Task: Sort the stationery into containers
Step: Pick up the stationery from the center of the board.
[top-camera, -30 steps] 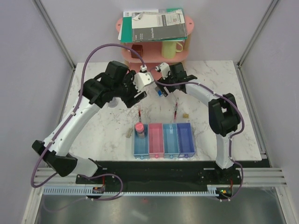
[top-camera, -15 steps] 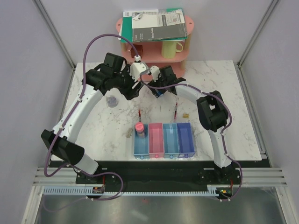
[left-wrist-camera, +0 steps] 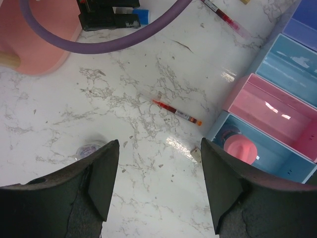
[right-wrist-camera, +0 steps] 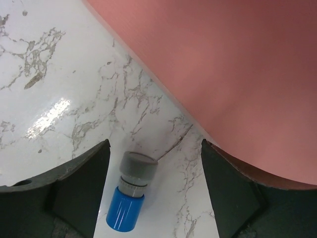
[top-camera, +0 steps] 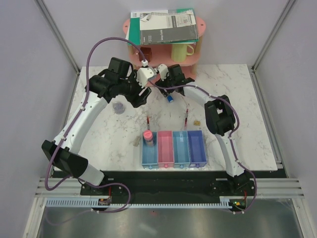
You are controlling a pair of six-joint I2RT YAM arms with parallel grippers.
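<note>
Four joined trays sit at the front: blue (top-camera: 148, 151), pink (top-camera: 164, 148), light blue (top-camera: 180, 148), violet-blue (top-camera: 196, 147). A pink cylinder (top-camera: 147, 135) stands in the blue tray and shows in the left wrist view (left-wrist-camera: 239, 148). Two red pens (top-camera: 148, 121) (top-camera: 186, 117) lie behind the trays. A blue-capped tube (right-wrist-camera: 130, 191) lies on the marble between my right gripper's (right-wrist-camera: 154, 183) open jaws, nearer the left one. My left gripper (left-wrist-camera: 158, 188) is open and empty, high above the table, with a round greyish disc (left-wrist-camera: 89, 148) and a grey block (left-wrist-camera: 196, 154) below it.
A pink shelf rack (top-camera: 195, 57) with notebooks and a yellow mug (top-camera: 181, 51) stands at the back; its base (right-wrist-camera: 233, 74) is close to my right gripper. A tan block (top-camera: 196, 121) lies right of the second pen. The left arm's purple cable (left-wrist-camera: 124, 37) arcs overhead.
My right gripper has moved back and left toward the rack. My right gripper now hangs over the blue-capped tube. The stationery has not moved.
</note>
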